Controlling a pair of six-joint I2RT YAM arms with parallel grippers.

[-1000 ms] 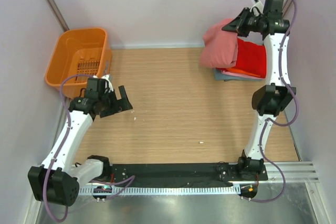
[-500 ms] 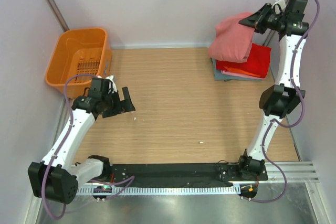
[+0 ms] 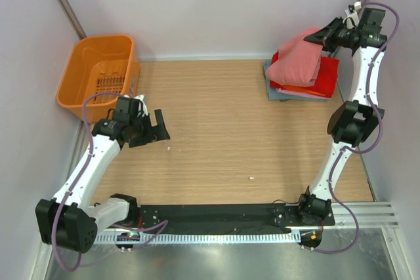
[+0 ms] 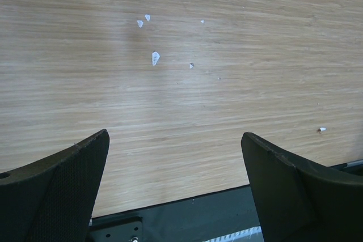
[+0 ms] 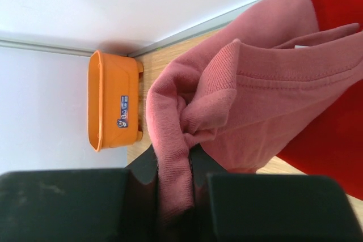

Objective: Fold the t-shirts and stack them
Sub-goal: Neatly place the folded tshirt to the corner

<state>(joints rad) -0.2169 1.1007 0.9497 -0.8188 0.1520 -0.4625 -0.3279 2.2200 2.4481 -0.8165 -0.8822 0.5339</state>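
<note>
A folded salmon-pink t-shirt (image 3: 298, 59) hangs over the stack at the table's far right corner, pinched at one edge by my right gripper (image 3: 316, 36). In the right wrist view the pink cloth (image 5: 255, 100) runs down between the shut fingers (image 5: 173, 165). Under it lie a bright red t-shirt (image 3: 326, 70), an orange one (image 3: 298, 89) and a grey-blue one (image 3: 270, 90) at the bottom of the pile. My left gripper (image 3: 156, 128) hovers over bare wood at the left, jaws wide apart and empty (image 4: 176, 140).
An orange plastic basket (image 3: 98, 70) stands at the far left corner against the wall. Small white specks (image 4: 154, 58) dot the wooden table (image 3: 216, 129). A black strip and metal rail (image 3: 216, 218) run along the near edge by the arm bases.
My right gripper has carried the pink t-shirt up and to the right, then lowered it over the red stack. The left arm has drifted slightly.
</note>
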